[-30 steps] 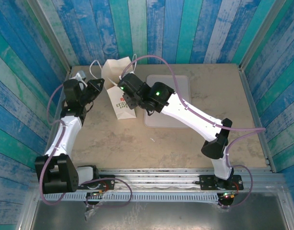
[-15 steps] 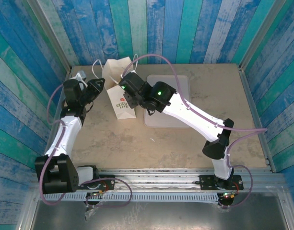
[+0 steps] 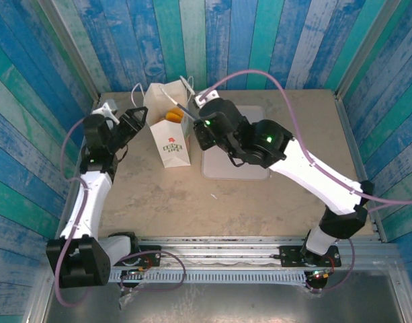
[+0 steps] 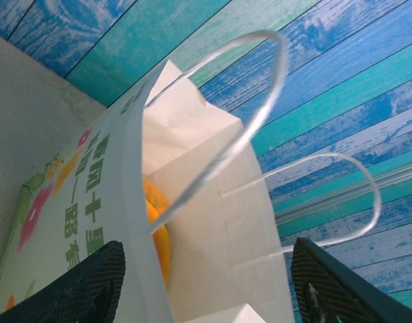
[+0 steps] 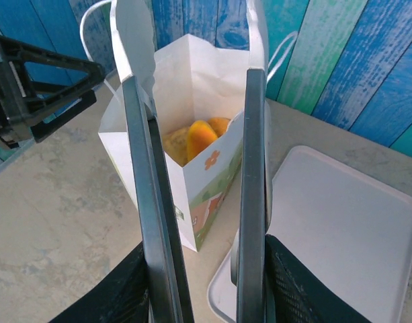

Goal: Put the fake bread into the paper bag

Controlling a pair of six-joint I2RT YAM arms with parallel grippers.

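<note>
The white paper bag [image 3: 171, 145] stands upright left of centre, mouth open. Orange fake bread [image 3: 172, 116] lies inside it, several glossy pieces [image 5: 200, 138] showing below the rim. In the left wrist view one orange piece [image 4: 158, 235] shows behind the bag's wall [image 4: 212, 222]. My left gripper [image 3: 140, 119] is open at the bag's left rim, its fingers wide on either side of the mouth [image 4: 212, 289]. My right gripper [image 3: 206, 128] is shut on the metal tongs [image 5: 253, 168], whose two arms reach over the bag [image 5: 212, 182] with nothing between their tips.
A pale flat tray [image 3: 249, 145] lies bare to the right of the bag, its far left part under my right gripper. Blue and green plank walls close in the table on three sides. The bag's cord handles [image 4: 259, 101] loop up by the left fingers.
My right arm has pulled back to the right and up, drawing the tongs out of the bag. The bag's mouth now shows open with the bread inside.
</note>
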